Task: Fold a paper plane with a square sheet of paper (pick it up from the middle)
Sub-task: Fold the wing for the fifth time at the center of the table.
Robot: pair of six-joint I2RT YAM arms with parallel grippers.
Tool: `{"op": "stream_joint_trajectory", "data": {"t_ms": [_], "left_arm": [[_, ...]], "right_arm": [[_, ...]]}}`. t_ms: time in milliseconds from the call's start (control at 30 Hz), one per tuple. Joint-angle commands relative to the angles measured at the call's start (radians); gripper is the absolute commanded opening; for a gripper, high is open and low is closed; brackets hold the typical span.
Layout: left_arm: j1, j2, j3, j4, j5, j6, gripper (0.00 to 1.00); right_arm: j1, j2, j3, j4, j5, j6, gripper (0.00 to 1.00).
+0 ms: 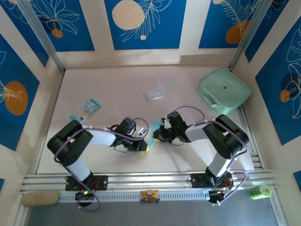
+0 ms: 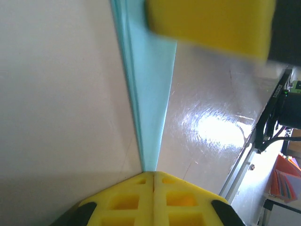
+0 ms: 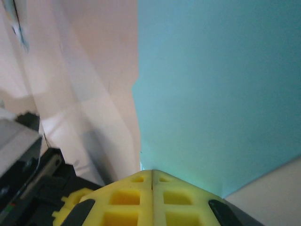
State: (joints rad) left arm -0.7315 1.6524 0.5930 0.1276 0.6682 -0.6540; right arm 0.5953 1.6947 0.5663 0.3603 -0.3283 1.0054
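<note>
At the left wall, a bare strip of table [image 1: 51,117] runs beside one blue-and-white printed packet [image 1: 85,109], which lies apart from the left arm. Behind both arms the tabletop is open up to the back wall, with one clear crumpled wrapper [image 1: 154,94] lying alone near the middle. Along the near edge a metal rail [image 1: 155,181] carries the two arm bases.

Near the centre, the left gripper [image 1: 145,147] and the right gripper [image 1: 157,135] meet close together over the table, with one folded light-blue paper [image 1: 153,140] between them. From the left wrist, the left gripper [image 2: 153,175] has its yellow jaws pressed together on the narrow end of the paper [image 2: 150,94], seen edge-on. From the right wrist, the right gripper [image 3: 151,173] is likewise clamped on the paper [image 3: 216,84], whose broad face rises above it.

Far right, one mint-green case [image 1: 224,89] sits closed in the back corner against the wall. Its contents are hidden.
</note>
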Motion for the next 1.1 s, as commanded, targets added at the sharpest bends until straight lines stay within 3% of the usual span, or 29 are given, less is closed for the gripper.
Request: {"op": "stream_joint_trajectory", "data": {"t_ms": [0,200,533,800,1067], "left_arm": [[-0.008,0.022,-0.027,-0.055,-0.015,-0.003,0.00],[-0.009,-0.009,-0.032,-0.055,-0.021,0.000,0.00],[-0.008,-0.261,-0.034,-0.070,-0.104,-0.010,0.00],[-0.009,-0.138,0.033,-0.034,-0.021,-0.007,0.00],[-0.025,-0.036,0.042,0.012,-0.014,-0.017,0.00]], "right_arm": [[-0.050,0.032,0.007,-0.015,0.027,-0.032,0.05],[-0.059,0.034,0.016,-0.020,0.005,-0.039,0.05],[0.039,-0.004,-0.009,-0.032,0.011,-0.004,0.05],[0.128,-0.010,-0.025,-0.002,0.040,0.059,0.05],[0.134,-0.006,-0.026,0.010,0.039,0.074,0.05]]}}
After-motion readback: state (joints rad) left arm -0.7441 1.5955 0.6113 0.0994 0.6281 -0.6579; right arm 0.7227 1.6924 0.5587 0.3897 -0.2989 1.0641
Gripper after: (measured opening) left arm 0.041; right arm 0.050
